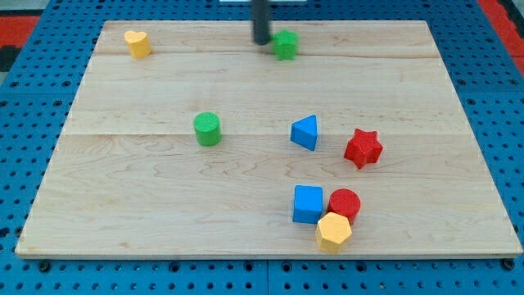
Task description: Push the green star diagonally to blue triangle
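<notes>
Sitting near the view's top edge of the counter (147, 213), a bit right of centre, is the green star (285, 44). It is small, plain green, chunky, with short blunt points; the shape reads poorly from here and I cannot tell which way any point faces, and it has no clear long axis. My tip (260, 41) is just beside it on the view's left, touching or almost touching, cannot tell which. No pincer on my arm, only the dark rod, so nothing is clenched or released.

The blue triangle (304, 132) lies well below the star toward the view's bottom and slightly right, near the board's middle, one corner up. A red star (363, 148) is near it on the view's right, apart. A green cylinder (207, 129) stands left of the triangle, well apart. A yellow block (137, 43), shape unclear, sits by the top left corner.

Low on the board there is a tight cluster: a blue cube (308, 204), a red cylinder (345, 203) touching its right side, and a yellow hexagon (333, 233) below, touching both.
</notes>
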Robot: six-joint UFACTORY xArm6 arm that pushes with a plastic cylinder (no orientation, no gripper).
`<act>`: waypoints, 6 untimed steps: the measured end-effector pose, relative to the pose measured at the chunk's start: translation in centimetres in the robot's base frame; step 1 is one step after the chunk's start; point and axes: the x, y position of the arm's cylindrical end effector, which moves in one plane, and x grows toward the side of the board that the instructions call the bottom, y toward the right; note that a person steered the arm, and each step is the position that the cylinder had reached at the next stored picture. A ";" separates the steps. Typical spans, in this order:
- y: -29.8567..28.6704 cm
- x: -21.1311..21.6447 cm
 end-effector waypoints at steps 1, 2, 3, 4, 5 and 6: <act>0.8 -2.3; 8.6 -2.1; 8.7 0.9; 3.2 1.0; 6.8 2.0; 3.1 2.9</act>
